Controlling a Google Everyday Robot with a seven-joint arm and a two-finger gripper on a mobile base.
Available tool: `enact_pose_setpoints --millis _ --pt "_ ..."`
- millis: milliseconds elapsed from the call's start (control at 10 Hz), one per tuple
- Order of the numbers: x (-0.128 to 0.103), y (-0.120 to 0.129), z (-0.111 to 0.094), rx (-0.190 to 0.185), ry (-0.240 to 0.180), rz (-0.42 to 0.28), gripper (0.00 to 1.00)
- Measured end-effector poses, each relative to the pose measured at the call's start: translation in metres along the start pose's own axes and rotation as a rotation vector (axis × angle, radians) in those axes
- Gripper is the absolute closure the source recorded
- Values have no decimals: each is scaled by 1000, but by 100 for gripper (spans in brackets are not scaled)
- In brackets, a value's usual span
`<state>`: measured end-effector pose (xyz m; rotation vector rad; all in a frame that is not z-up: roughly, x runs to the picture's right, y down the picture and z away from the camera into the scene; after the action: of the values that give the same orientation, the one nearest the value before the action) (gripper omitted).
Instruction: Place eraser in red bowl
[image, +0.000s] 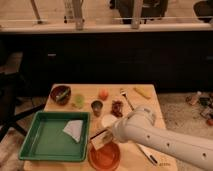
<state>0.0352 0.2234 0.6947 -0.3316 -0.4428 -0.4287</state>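
The eraser, a tan block with a black strip along its top side, hangs just above the left rim of the orange-red bowl at the table's front edge. My gripper sits at the end of the white arm that comes in from the lower right. It is shut on the eraser, and the arm hides most of the fingers. The arm also covers the right part of the bowl's far rim.
A green tray holding a blue-grey pad lies to the left. Behind are a dark brown bowl, a green cup, an orange fruit, a small metal cup, a white cup, a brown snack, a yellow item and a metal fork.
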Motion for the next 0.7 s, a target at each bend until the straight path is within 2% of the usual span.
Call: enact_pose_setpoints --millis 700 --pt "-6 41 19 -86 -14 13 100"
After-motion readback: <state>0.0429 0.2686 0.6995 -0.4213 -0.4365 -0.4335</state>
